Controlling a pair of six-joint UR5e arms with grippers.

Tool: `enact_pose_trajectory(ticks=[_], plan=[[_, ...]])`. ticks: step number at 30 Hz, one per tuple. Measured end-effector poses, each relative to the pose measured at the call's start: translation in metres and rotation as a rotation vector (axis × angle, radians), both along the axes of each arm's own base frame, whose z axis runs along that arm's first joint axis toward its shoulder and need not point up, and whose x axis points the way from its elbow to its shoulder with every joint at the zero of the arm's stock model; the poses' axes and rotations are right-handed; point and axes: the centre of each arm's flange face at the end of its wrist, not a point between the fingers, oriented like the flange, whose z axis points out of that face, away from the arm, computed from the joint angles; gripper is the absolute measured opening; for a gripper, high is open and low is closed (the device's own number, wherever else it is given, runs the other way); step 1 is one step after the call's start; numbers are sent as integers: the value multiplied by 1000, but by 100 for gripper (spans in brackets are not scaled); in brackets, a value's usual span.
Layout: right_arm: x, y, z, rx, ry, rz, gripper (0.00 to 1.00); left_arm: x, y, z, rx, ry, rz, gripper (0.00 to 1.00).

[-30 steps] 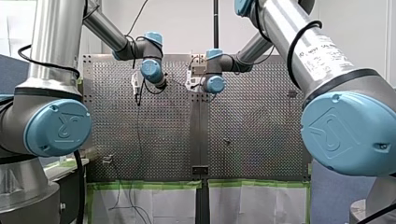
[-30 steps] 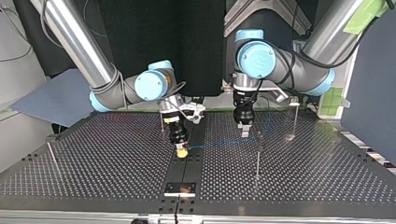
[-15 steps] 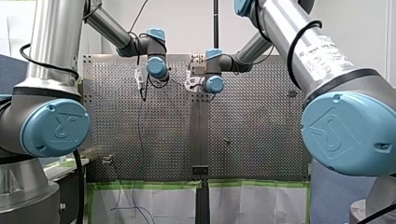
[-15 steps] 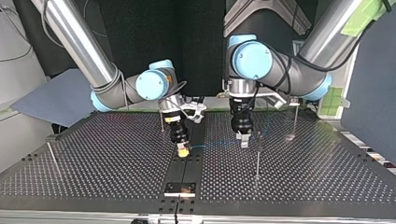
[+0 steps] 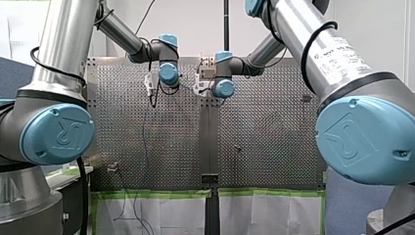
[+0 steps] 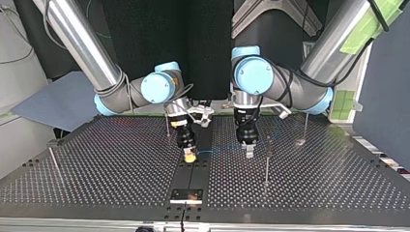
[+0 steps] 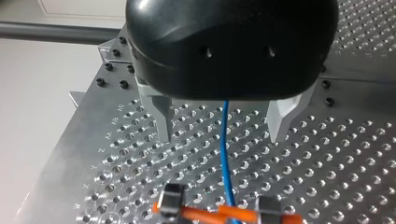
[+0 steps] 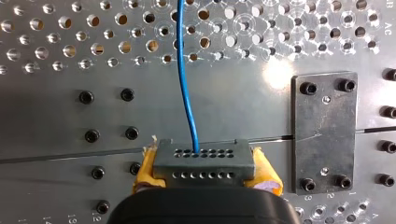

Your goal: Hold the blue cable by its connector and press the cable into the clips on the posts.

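- The connector (image 8: 203,161) is being clamped between the yellow pads (image 8: 264,173) of my right gripper (image 8: 205,172). The jaws are closed onto it.
- The connector is being held over the centre seam of the table (image 6: 121,169), about midway between the side edges and just beside a dark plate (image 8: 324,133).
- The blue cable (image 8: 184,84) is being led out of the connector's face, away from my right gripper and toward the side edge on my left arm's side.
- My left gripper (image 7: 219,136) is being presented wide open. The cable is being straddled by the metal fingers (image 7: 161,119) without being touched by either, so nothing is being gripped there.
- Key relation: the cable's long axis is being run roughly parallel to the table edge nearest the top camera, from one gripper through the other.
- The nearest post (image 6: 267,162) is being passed just beside my left gripper, on its side-edge side. My left arm is therefore judged the nearer one for seating, with the connector end being anchored by my right.
- Whether the cable is being carried level with that post's clip cannot be told.
- Count: one cable, one connector and two grippers are being seen.
- Four posts are being made out in the top view:
  - the nearest post;
  - a second post (image 6: 305,126) by the arms'-edge corner on my left arm's side;
  - a third post (image 6: 167,126) behind my right gripper;
  - a fourth post (image 6: 51,162) by the opposite side edge.
- The clips are too small to count.
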Motion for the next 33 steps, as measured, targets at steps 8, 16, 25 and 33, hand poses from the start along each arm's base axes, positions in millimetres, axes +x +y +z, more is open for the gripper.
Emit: enact_pose_trajectory(ticks=[8,16,25,33], plan=[[0,0,0,1,-1,1,0,-1,-2,1,3,-3,2,100],[0,0,0,2,-1,2,0,-3,-1,1,50,1,42,13],[1,1,-1,3,0,3,0,-6,-1,0,67,8,58,0],[1,2,-2,7,4,5,0,-7,-3,0,69,9,52,0]])
